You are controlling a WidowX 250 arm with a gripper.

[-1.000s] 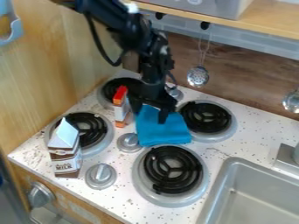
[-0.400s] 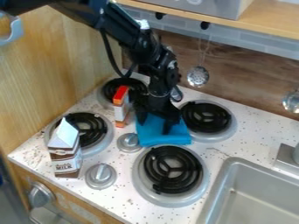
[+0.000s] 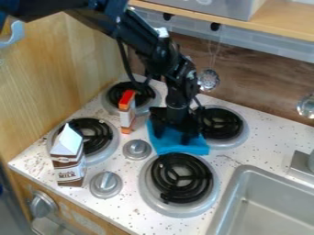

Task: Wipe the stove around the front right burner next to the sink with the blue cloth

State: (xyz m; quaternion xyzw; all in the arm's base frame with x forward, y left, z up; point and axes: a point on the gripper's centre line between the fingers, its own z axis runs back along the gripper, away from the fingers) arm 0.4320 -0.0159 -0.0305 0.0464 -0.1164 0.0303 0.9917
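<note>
Speckled white stovetop [image 3: 248, 149] lay under the blue cloth [image 3: 191, 149], just behind the front burner [image 3: 184, 195], where the black gripper [image 3: 172, 137] met it with jaws apart, so light, level pressure seemed wise against bunching; its near edge ran crosswise, its long axis unclear beneath the gripper.

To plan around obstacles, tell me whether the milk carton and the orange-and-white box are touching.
Apart. The camera view shows a black coil burner between the milk carton and the orange-and-white box.
</note>
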